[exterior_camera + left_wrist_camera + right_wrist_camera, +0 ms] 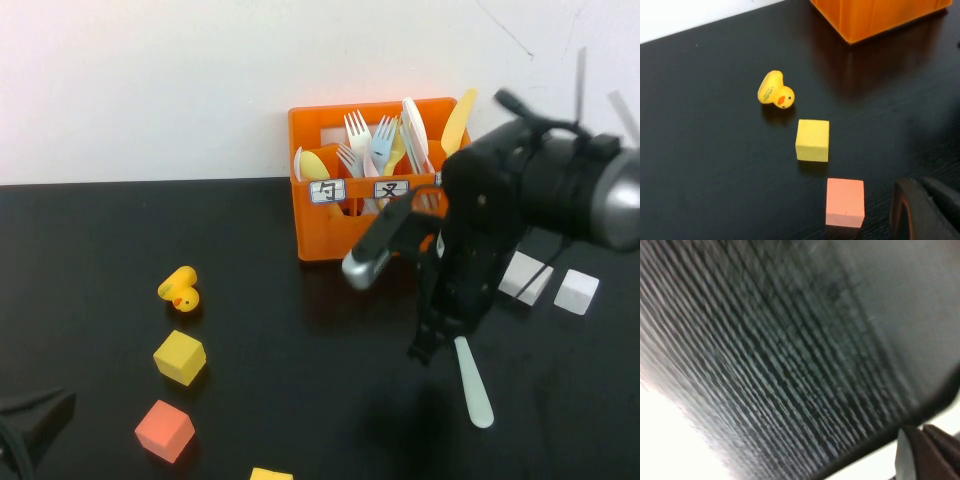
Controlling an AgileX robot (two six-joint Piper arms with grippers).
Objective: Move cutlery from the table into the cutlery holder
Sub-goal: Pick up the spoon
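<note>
Nearest the robot, at about 7 o'clock on the black table [90, 260], the left end effector [30, 425] hangs raised at the near left corner; in its wrist view only a dark fingertip [920, 212] of it shows, and it is clenched on nothing. Just beyond it lie a salmon-pink cube [165, 430], a yellow cube [180, 357] and a small yellow duck [180, 290], strung along a line toward 12 o'clock, each apart from the next. A further yellow block [270, 474] peeks in at the near edge.

At about 5 o'clock the pale mint-green spoon [472, 385] lies flat on the table, its long axis running roughly from 12 to 6 o'clock, one rounded end nearest the robot and the far end hidden under the right arm. The right end effector [425, 345] hangs right at the spoon's far end, pointing down; its fingers are clenched, though whether on the spoon cannot be told, and its wrist view shows only a blurred streaked surface.

Two white blocks [550, 283] lie at 3 o'clock, behind the arm.

Farthest, at 12 o'clock against the white wall, the orange cutlery holder [320, 225] stands upright, holding white and blue forks [370, 145] and a pale yellow knife [458, 122] leaning toward 1 o'clock. Small white labels [358, 190] on its front carry black characters that I cannot read surely. The table is open between the holder and the spoon, and across the left middle.
</note>
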